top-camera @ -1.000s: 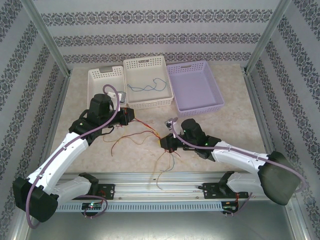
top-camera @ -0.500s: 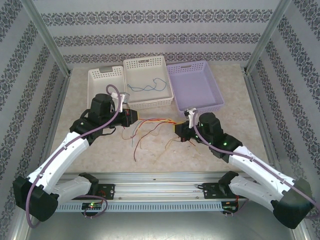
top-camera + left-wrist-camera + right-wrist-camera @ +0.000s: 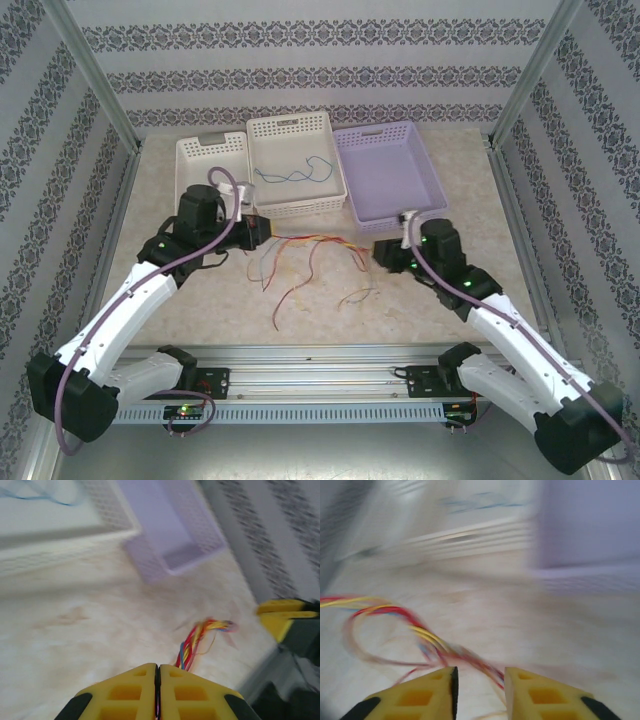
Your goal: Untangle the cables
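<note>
The cables (image 3: 315, 243) are a thin bundle of red, yellow and blue wires strung across the table's middle, with loose ends trailing toward the front. My left gripper (image 3: 262, 233) is shut on one end; in the left wrist view the strands (image 3: 197, 637) come out beside its closed jaws (image 3: 157, 667). My right gripper (image 3: 383, 255) is at the bundle's other end, next to the lavender basket. Its jaws (image 3: 480, 672) stand apart, and the blurred cables (image 3: 425, 632) run loosely through the gap. A separate blue cable (image 3: 290, 178) lies inside the white basket.
Three baskets line the back: a small white bin (image 3: 210, 147), a white basket (image 3: 295, 124) and a lavender basket (image 3: 390, 135). A metal rail (image 3: 320, 355) runs along the front edge. Patterned walls close both sides.
My right gripper has swung right and back from the table's middle toward the lavender basket, drawing the bundle out, and has now opened its jaws. The left gripper barely moved.
</note>
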You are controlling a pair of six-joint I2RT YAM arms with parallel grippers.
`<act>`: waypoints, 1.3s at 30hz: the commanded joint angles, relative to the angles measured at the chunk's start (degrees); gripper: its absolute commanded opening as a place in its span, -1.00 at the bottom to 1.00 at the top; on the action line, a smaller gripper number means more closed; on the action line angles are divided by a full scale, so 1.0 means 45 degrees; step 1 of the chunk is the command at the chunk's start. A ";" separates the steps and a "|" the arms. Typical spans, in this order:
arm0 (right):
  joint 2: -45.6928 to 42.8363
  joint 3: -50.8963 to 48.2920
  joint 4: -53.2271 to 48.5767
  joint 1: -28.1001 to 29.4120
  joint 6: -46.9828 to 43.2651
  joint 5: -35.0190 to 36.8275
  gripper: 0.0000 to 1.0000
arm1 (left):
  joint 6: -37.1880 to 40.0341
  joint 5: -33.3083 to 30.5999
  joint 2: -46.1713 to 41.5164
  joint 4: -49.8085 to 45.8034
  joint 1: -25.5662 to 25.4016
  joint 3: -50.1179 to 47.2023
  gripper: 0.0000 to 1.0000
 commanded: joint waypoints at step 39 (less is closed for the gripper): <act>0.2035 -0.2221 0.3179 0.4057 -0.0170 -0.0281 -0.05 | -0.0562 0.0596 -0.0247 0.0941 0.0737 -0.0320 -1.00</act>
